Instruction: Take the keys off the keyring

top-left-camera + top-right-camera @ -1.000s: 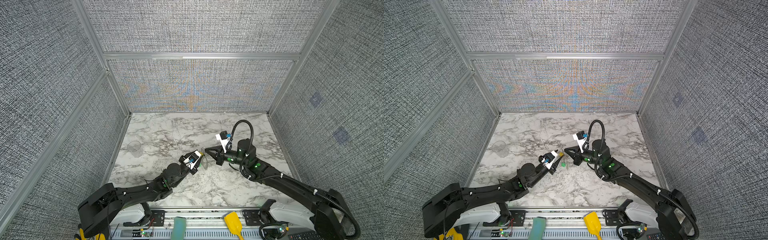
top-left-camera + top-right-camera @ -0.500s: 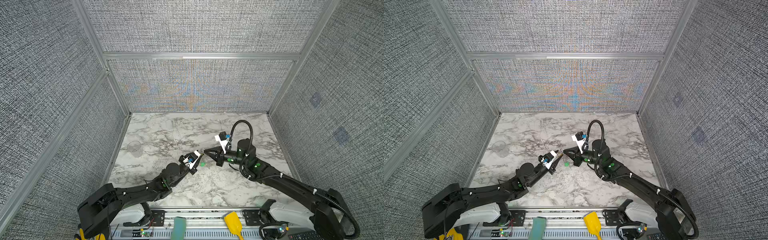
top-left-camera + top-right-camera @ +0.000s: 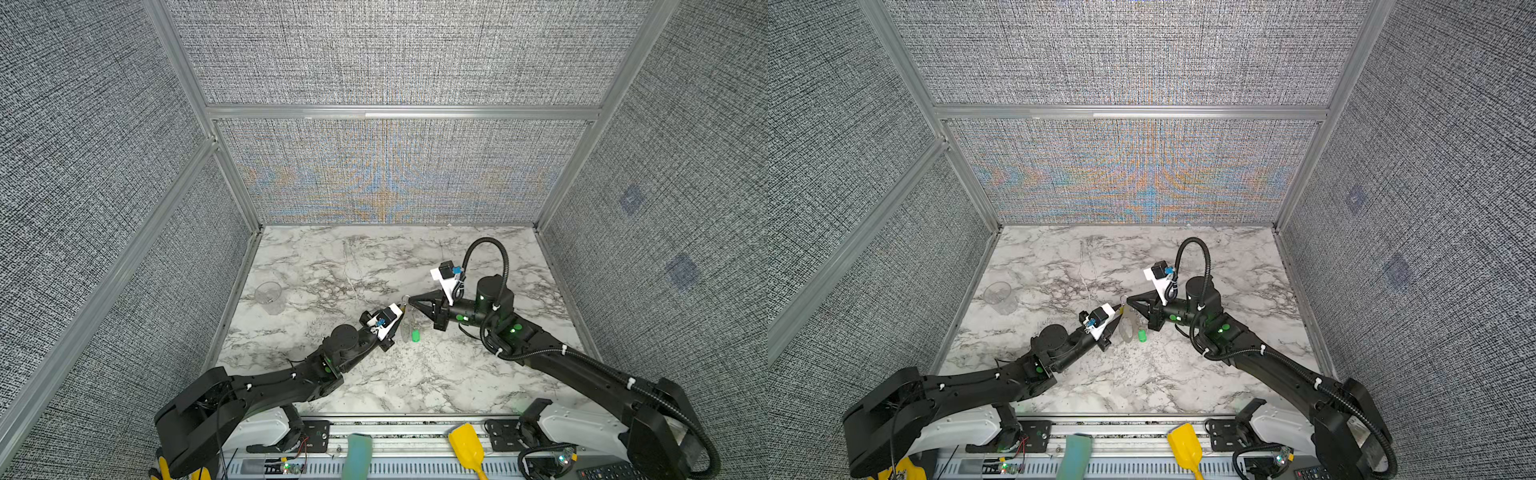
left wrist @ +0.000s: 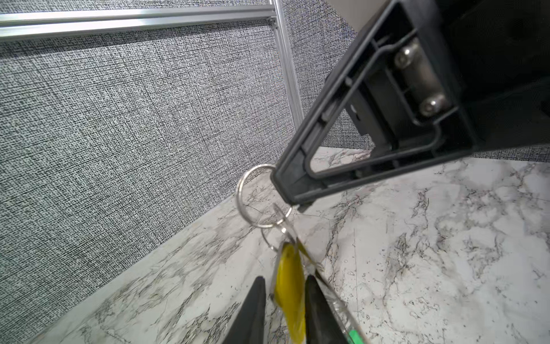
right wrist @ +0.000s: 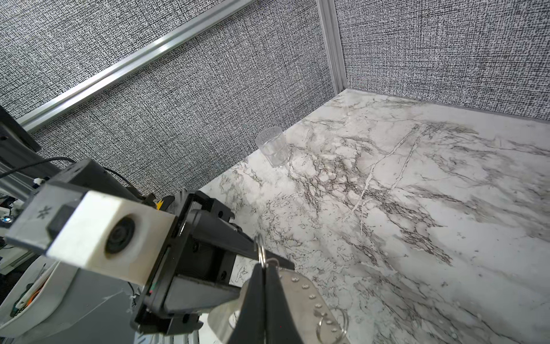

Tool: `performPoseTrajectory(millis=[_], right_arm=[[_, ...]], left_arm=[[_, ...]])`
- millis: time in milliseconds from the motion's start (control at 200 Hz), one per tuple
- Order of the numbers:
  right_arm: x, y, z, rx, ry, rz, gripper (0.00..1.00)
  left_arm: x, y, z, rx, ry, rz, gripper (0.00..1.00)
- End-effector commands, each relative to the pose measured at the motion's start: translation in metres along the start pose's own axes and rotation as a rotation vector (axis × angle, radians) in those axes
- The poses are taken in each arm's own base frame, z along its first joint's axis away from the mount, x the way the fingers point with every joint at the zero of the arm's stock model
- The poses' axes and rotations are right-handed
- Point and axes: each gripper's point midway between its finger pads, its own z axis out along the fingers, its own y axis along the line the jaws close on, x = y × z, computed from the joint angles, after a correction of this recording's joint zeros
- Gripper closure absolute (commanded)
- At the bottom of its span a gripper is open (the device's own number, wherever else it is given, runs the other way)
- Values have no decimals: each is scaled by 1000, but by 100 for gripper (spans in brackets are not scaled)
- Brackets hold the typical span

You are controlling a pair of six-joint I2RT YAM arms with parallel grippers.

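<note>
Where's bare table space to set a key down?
Bare marble table: the far strip along the back wall, beyond the clear cup; and the near patch between the left arm and right arm, before the front rail. Crowded: the centre, where the left gripper and right gripper meet at the keyring and green tag.

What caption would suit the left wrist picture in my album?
The right gripper pinches a metal ring while the left gripper straddles the dangling yellow key tag.
</note>
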Motion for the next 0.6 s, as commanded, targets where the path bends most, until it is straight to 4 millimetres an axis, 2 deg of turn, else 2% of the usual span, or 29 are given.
performPoseTrajectory(millis=[0, 485, 595], right_arm=[[-14, 6, 0, -22, -43, -29, 100], [-14, 5, -2, -24, -45, -26, 100], [-15, 6, -4, -26, -54, -28, 100]], left_arm=[[-8, -3, 3, 19, -30, 14, 76], [-3, -2, 1, 19, -20, 24, 100], [-2, -1, -2, 33, -19, 18, 100]])
